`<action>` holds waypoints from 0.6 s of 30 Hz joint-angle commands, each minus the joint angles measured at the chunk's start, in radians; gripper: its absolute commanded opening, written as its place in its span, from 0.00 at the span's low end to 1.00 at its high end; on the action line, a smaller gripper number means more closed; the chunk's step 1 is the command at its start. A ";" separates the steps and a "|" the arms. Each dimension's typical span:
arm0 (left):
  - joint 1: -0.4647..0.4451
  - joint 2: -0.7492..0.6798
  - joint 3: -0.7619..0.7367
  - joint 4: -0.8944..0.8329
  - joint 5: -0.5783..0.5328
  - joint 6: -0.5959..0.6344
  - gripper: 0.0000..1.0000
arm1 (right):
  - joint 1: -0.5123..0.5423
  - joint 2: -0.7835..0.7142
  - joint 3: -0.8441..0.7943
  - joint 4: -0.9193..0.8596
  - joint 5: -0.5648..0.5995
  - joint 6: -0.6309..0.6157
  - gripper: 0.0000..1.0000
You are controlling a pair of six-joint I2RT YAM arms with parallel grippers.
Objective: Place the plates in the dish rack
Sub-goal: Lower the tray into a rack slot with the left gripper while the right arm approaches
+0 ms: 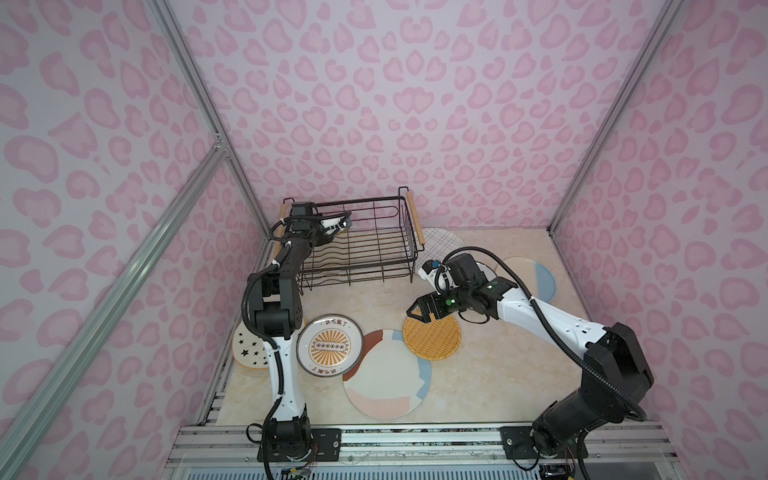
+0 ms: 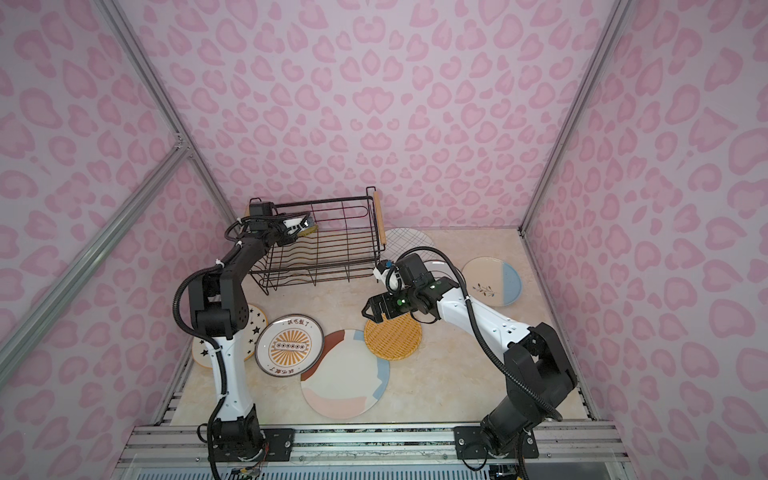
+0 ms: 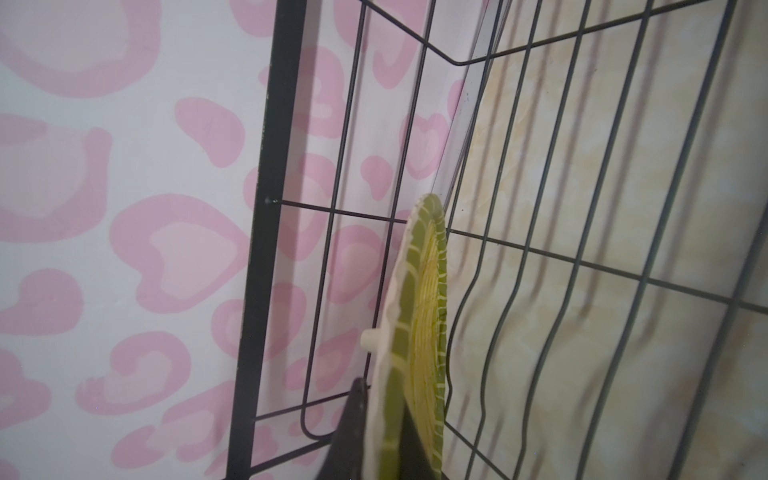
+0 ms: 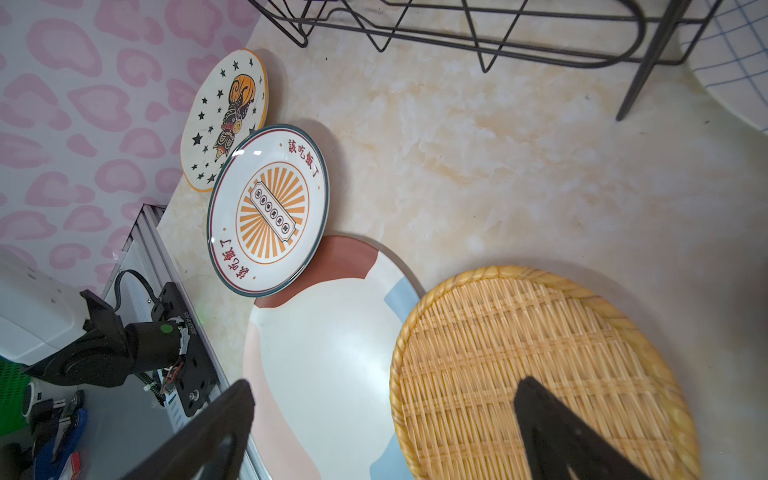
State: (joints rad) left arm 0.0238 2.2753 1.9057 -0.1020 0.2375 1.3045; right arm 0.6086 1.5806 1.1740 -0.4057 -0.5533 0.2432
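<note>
1. The dish rack [image 1: 374, 243] stands at the back of the marbled tabletop [image 1: 490, 374], in the upper centre of both top views, close to the pink-patterned wall [image 1: 374, 104].
2. The left gripper [image 1: 344, 225] reaches into the rack's upper-left corner. In the left wrist view its fingers [image 3: 353, 415] are clenched on the rim of the yellow-green weave plate [image 3: 417, 316], one on either side.
3. That plate stands on edge inside the rack, near the wire wall. Whether it sits in a wavy slot cannot be told.
4. The right gripper [image 1: 417, 314] hovers just right of centre in the top views, jaws spread wide and grasping nothing.
5. In the right wrist view, one of its fingers [image 4: 208, 428] shows at the left edge of the pastel-patch plate [image 4: 332, 353] and the other over the orange weave plate [image 4: 519, 353].
6. The orange weave plate lies flat, and its lower-left edge overlaps the pastel-patch plate.
7. The sunburst plate [image 1: 330, 345], left of centre, overlaps the pastel plate's brown patch and the star plate [image 1: 249, 349]. The star plate lies at the far left, partly hidden by the left arm.
8. The grid plate [image 1: 442, 245] lies right of the rack, partly behind its wooden handle [image 1: 417, 232].
9. The blue-cream plate [image 1: 536, 278] lies further right, partly behind the right arm.
</note>
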 commanded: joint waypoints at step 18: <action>-0.047 0.040 -0.046 0.359 -0.207 -0.114 0.45 | 0.002 -0.072 -0.028 0.034 0.013 0.006 0.98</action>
State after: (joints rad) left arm -0.0208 2.2986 1.8481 0.1646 0.0792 1.2121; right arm 0.6094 1.5105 1.1442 -0.3645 -0.5503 0.2672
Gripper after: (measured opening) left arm 0.453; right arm 0.977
